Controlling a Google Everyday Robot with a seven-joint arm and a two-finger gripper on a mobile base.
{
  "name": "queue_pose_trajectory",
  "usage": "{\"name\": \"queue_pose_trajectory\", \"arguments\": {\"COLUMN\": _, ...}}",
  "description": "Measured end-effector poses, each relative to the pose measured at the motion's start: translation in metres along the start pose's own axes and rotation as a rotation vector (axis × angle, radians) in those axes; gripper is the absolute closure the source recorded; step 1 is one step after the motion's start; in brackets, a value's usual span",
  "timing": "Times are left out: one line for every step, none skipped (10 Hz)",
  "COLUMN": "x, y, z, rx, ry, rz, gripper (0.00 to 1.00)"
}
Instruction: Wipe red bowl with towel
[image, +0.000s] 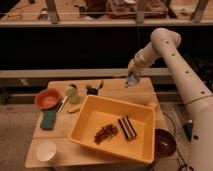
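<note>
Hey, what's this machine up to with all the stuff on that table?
The robot arm's gripper is shut on a small blue-grey towel, held in the air above the far side of the table. The red bowl it should wipe sits untouched near the left edge, well away from the towel. A big yellow tub fills the middle.
</note>
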Motion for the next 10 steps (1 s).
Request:
{"name": "queue_pose_trajectory", "arguments": {"x": -0.002, "y": -0.004, "z": -0.002, "rx": 0.015, "ry": -0.002, "rz": -0.005, "gripper": 1.0}}
{"name": "queue_pose_trajectory", "arguments": {"x": -0.002, "y": -0.004, "z": -0.002, "rx": 0.015, "ry": -0.002, "rz": -0.005, "gripper": 1.0}}
{"name": "queue_pose_trajectory", "arguments": {"x": -0.002, "y": -0.005, "z": -0.002, "rx": 0.016, "ry": -0.002, "rz": -0.007, "gripper": 1.0}}
{"name": "queue_pose_trajectory", "arguments": {"x": -0.002, "y": -0.007, "z": -0.001, "rx": 0.018, "ry": -0.003, "rz": -0.009, "gripper": 1.0}}
{"name": "queue_pose_trajectory", "arguments": {"x": -0.002, "y": -0.009, "z": 0.0, "rx": 0.02, "ry": 0.003, "rz": -0.013, "gripper": 1.0}}
{"name": "queue_pose_trajectory", "arguments": {"x": -0.003, "y": -0.01, "z": -0.001, "rx": 0.026, "ry": 0.013, "rz": -0.017, "gripper": 1.0}}
{"name": "queue_pose_trajectory", "arguments": {"x": -0.004, "y": -0.018, "z": -0.001, "rx": 0.043, "ry": 0.048, "rz": -0.027, "gripper": 1.0}}
{"name": "queue_pose_trajectory", "arguments": {"x": -0.005, "y": -0.032, "z": 0.0, "rx": 0.066, "ry": 0.094, "rz": -0.031, "gripper": 1.0}}
{"name": "queue_pose_trajectory", "arguments": {"x": -0.005, "y": -0.05, "z": 0.005, "rx": 0.087, "ry": 0.127, "rz": -0.039, "gripper": 1.0}}
{"name": "queue_pose_trajectory", "arguments": {"x": -0.005, "y": -0.068, "z": 0.01, "rx": 0.109, "ry": 0.154, "rz": -0.044, "gripper": 1.0}}
